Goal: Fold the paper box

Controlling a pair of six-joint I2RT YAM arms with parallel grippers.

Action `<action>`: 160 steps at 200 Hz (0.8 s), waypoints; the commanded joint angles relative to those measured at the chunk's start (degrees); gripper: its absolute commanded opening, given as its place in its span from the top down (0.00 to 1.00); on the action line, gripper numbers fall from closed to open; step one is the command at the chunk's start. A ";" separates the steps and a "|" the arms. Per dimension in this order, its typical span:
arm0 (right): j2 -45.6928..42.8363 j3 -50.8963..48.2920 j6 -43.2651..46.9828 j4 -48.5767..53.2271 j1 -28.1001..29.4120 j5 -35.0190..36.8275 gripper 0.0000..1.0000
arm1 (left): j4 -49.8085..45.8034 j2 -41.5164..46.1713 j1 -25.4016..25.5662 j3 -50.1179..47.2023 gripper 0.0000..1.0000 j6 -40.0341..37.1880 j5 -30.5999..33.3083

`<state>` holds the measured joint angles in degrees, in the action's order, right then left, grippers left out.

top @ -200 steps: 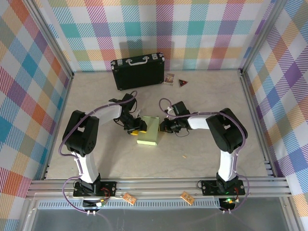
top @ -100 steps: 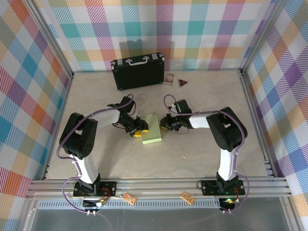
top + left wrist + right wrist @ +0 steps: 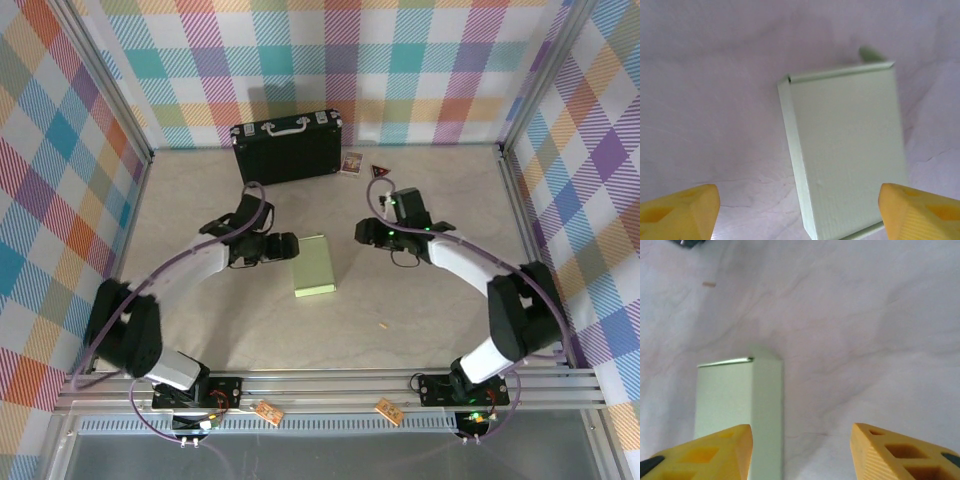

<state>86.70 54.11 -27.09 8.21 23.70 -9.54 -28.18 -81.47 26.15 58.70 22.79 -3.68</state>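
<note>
The paper box (image 3: pixel 314 265) is a pale green closed flat box lying alone on the table's middle. In the left wrist view the paper box (image 3: pixel 845 150) lies on the table beyond the yellow fingertips (image 3: pixel 682 210), with its near corner between them in the picture. My left gripper (image 3: pixel 285 246) stands just left of the box, open and holding nothing; it is also seen as the left gripper (image 3: pixel 800 215). My right gripper (image 3: pixel 365 232) hovers to the box's upper right, open and apart from it. In the right wrist view the paper box (image 3: pixel 740 410) sits behind the left fingertip of the right gripper (image 3: pixel 802 452).
A black hard suitcase (image 3: pixel 287 148) lies at the back of the table. A small card (image 3: pixel 351 163) and a dark red triangle (image 3: pixel 380 172) lie to its right. A tiny scrap (image 3: pixel 381 325) rests near the front. Plaid walls and metal rails border the table.
Both grippers have opened and let go of the box. They drew back, the left to the left and the right toward the back right. The box now lies flat, unheld.
</note>
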 commanded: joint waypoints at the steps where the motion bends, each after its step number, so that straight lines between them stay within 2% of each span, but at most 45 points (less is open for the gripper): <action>1: -5.98 -3.80 8.31 3.50 -0.46 8.69 0.42 | 1.21 8.56 -0.22 -2.96 0.17 -3.70 11.34; 27: -14.47 -11.39 16.92 -1.33 -0.93 17.68 0.36 | 8.23 22.41 -0.31 -10.97 0.18 -7.73 20.36; 36: -17.89 -14.77 19.68 -3.91 -1.08 21.00 0.31 | 11.53 28.03 -0.30 -14.71 0.18 -9.46 23.61; 58: -24.27 -21.55 24.27 -10.18 -1.55 28.37 0.19 | 29.21 40.89 -0.24 -28.02 0.16 -17.92 28.55; 73: -26.40 -25.49 26.53 -16.14 -2.03 31.04 0.16 | 39.37 46.20 -0.32 -36.36 0.06 -22.31 32.24; 84: -26.30 -28.52 28.70 -21.76 -2.57 31.42 0.14 | 44.09 47.51 -0.45 -40.51 0.02 -24.32 34.39; 91: -25.53 -30.24 28.92 -25.12 -3.29 32.35 0.11 | 45.73 46.90 -0.56 -42.14 0.01 -25.15 35.62; 116: -19.44 -33.76 27.61 -35.48 -7.00 32.88 0.09 | 50.39 39.04 -2.69 -44.28 0.00 -25.66 39.56; 136: -12.36 -33.62 29.33 -43.82 -9.05 34.37 0.08 | 61.36 27.18 -8.22 -45.88 0.00 -26.01 33.03; 150: -6.88 -33.35 32.22 -54.46 -10.29 33.82 0.08 | 70.36 16.24 -11.76 -45.39 0.00 -24.70 30.45; 160: -1.85 -33.69 31.43 -61.17 -12.79 30.77 0.08 | 79.10 7.92 -14.15 -45.00 0.00 -25.84 26.30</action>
<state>77.69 20.43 1.83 -31.57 13.96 22.65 28.73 -59.92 16.67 14.15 -1.39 28.99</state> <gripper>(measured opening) 0.922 0.997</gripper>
